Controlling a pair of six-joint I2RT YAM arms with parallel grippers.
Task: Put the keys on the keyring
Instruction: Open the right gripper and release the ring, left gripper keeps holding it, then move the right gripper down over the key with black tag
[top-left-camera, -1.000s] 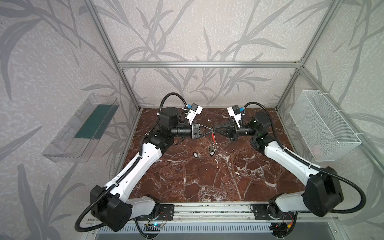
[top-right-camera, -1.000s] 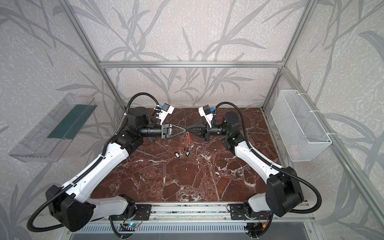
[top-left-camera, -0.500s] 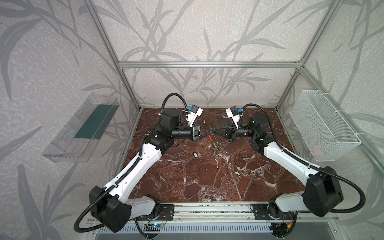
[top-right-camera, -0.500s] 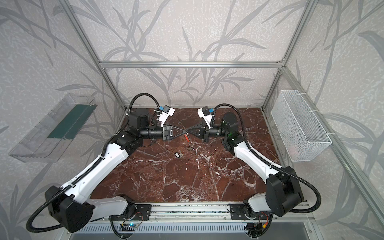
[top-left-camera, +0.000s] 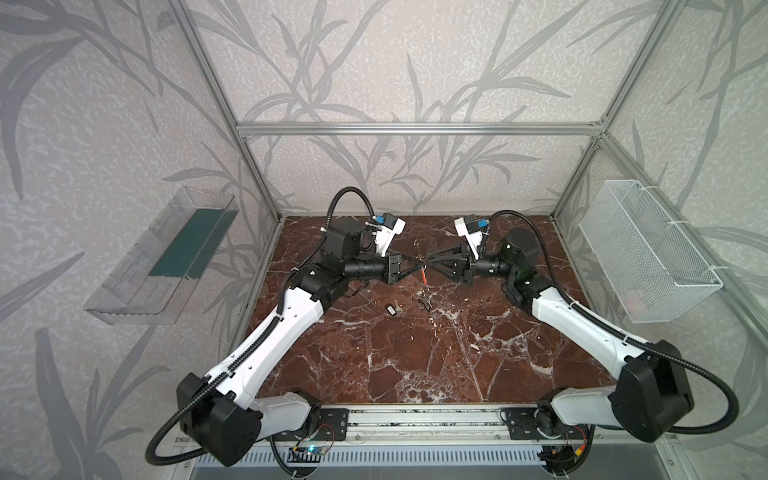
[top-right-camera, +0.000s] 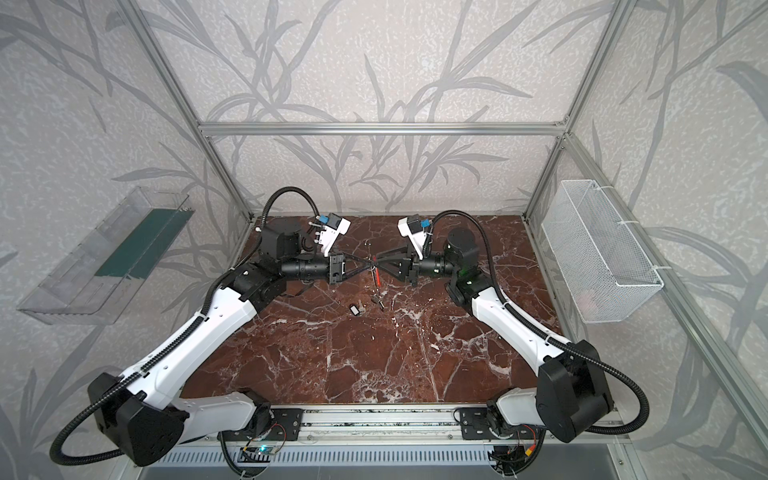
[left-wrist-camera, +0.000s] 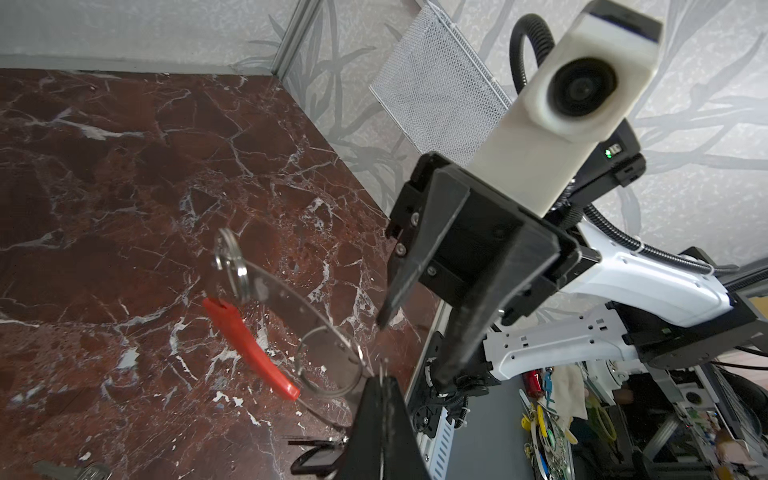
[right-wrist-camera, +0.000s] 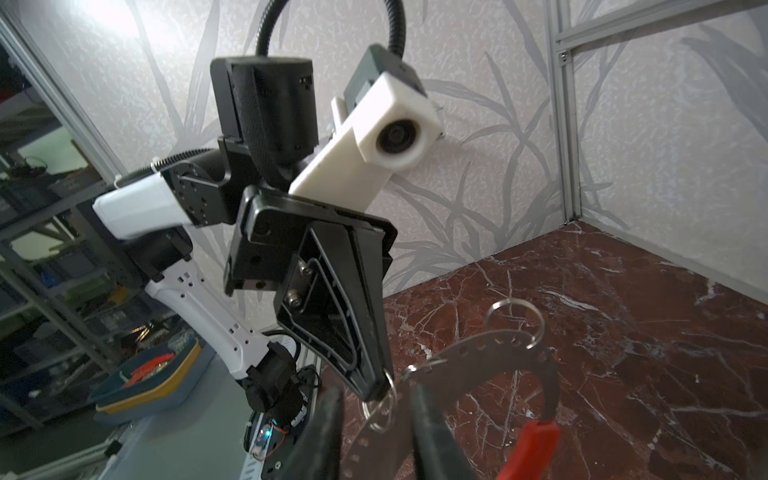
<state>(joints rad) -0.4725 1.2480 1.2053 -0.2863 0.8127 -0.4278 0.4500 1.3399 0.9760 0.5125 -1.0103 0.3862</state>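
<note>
Released by the now-parted right pincer (right-wrist-camera: 374, 390), the keyring (right-wrist-camera: 490, 345) is clamped by the left pincer (left-wrist-camera: 381, 384) alone; a key (top-left-camera: 424, 298) beneath it is likely needed next.

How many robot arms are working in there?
2. The left arm reaches in from the near-left corner, the right arm from the near-right; both meet at the keyring over the far middle of the table. None looks hidden.
</note>
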